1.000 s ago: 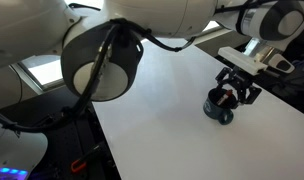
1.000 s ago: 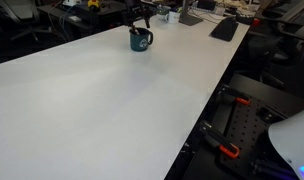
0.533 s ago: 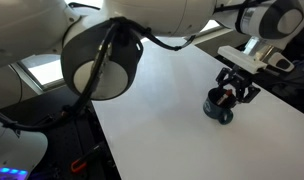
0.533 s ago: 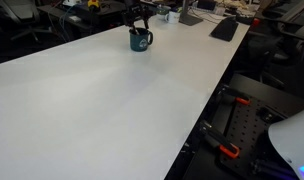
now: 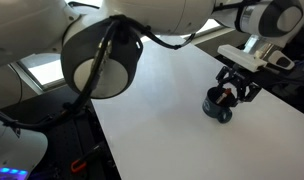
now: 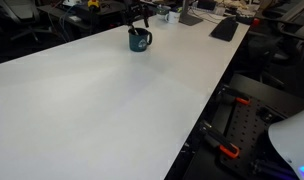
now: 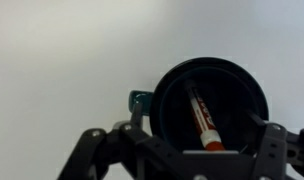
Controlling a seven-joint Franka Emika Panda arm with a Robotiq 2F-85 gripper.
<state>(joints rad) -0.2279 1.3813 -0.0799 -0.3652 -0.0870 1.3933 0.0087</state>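
Observation:
A dark teal mug stands on the white table; it also shows far off in an exterior view. In the wrist view I look straight down into the mug, and a red and white marker lies inside it, with the mug's teal handle at the left. My gripper hangs just above the mug, its fingers spread to either side of the rim. The gripper is open and holds nothing.
The robot's big white and black arm fills the foreground of an exterior view. Keyboards and desk clutter sit at the table's far end. Red clamps and black gear lie beyond the table's edge.

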